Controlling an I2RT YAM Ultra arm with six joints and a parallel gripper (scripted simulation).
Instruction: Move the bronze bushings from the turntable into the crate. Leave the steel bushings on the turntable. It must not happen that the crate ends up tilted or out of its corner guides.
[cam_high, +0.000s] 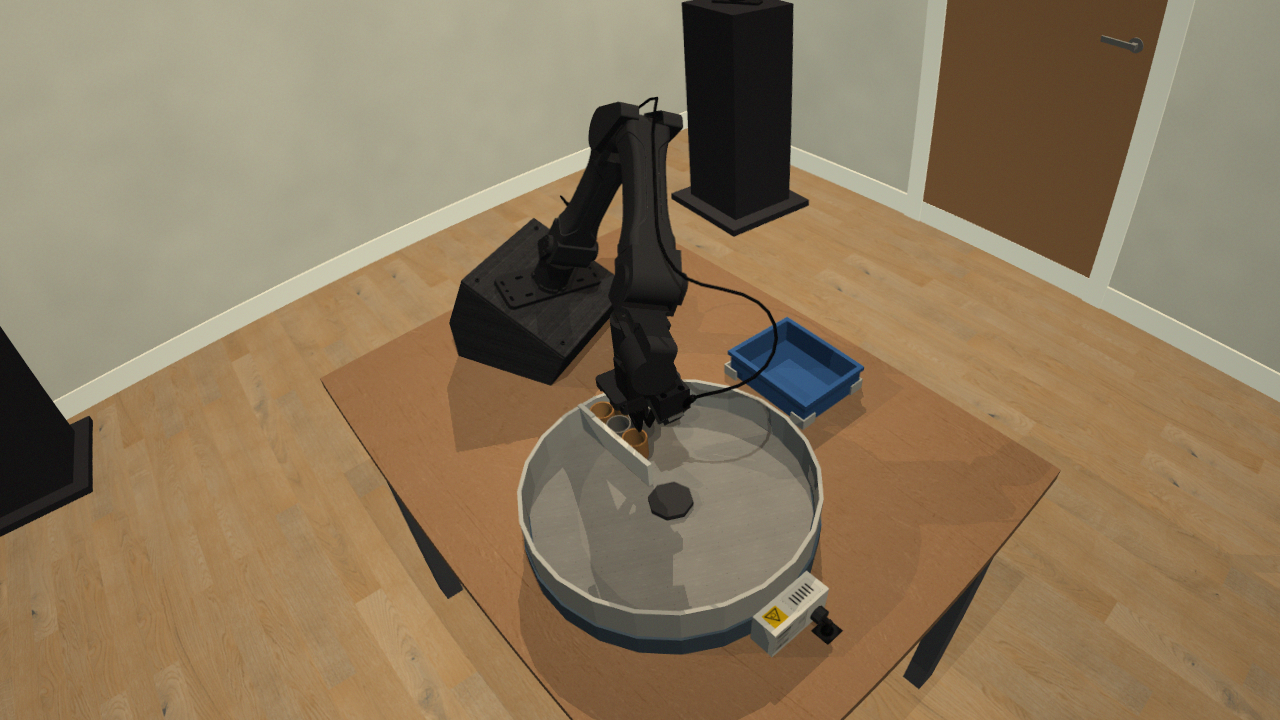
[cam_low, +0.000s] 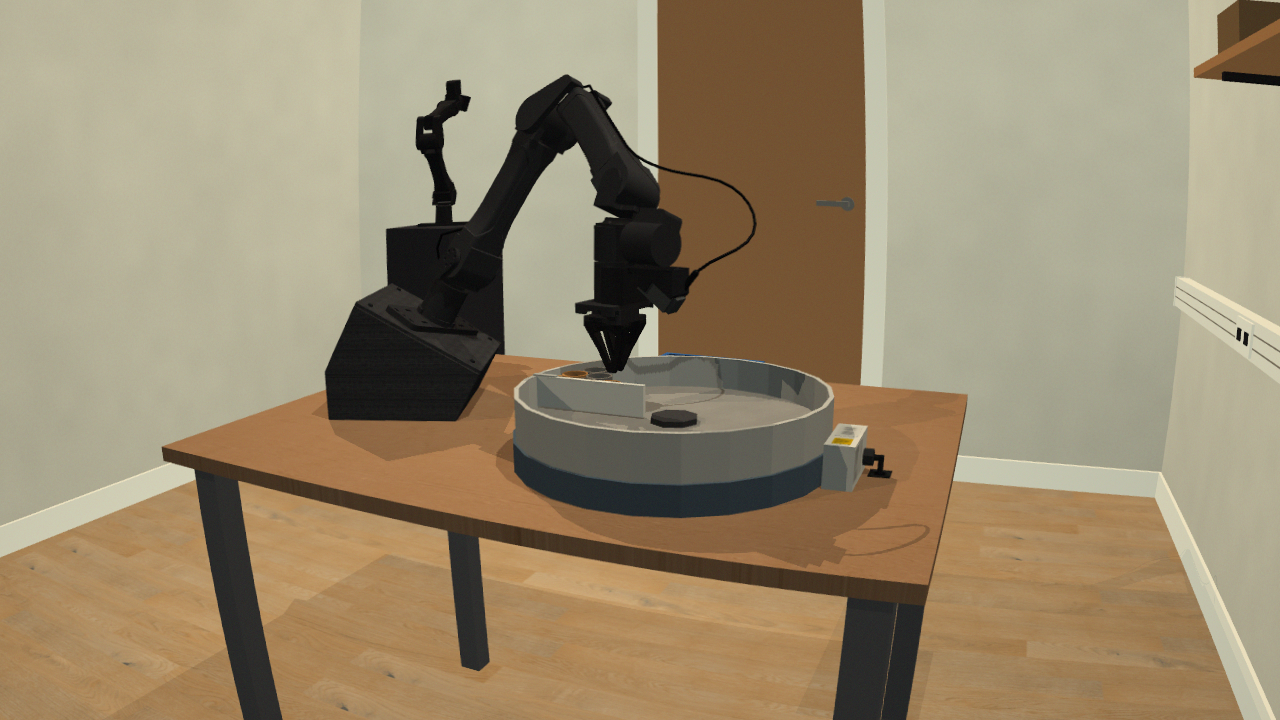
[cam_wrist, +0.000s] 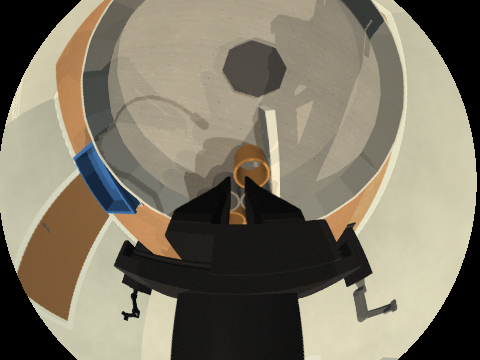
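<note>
- Just below the top frame's centre, the pincer (cam_high: 642, 427) (cam_low: 614, 369) (cam_wrist: 237, 182) hangs empty, slightly parted, by the near bronze bushing (cam_high: 635, 440) (cam_wrist: 248, 152).
- A crooked descent might topple the adjacent steel bushing (cam_high: 618, 423) (cam_low: 600, 376).

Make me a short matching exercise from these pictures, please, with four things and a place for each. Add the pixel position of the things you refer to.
1. crate (cam_high: 771, 388) (cam_low: 716, 358) (cam_wrist: 116, 205)
2. steel bushing (cam_high: 618, 417) (cam_low: 599, 376) (cam_wrist: 238, 202)
3. dark octagonal hub (cam_high: 670, 499) (cam_low: 673, 418) (cam_wrist: 254, 68)
4. straight divider (cam_high: 615, 442) (cam_low: 590, 396) (cam_wrist: 272, 145)

A. at the turntable's (cam_high: 680, 624) (cam_low: 671, 456) (cam_wrist: 392, 100) centre
B. outside the turntable
C. alongside the row of bushings
D. between two bronze bushings (cam_high: 637, 447) (cam_low: 575, 374) (cam_wrist: 250, 152)

Pairs: 1-B, 2-D, 3-A, 4-C
</note>
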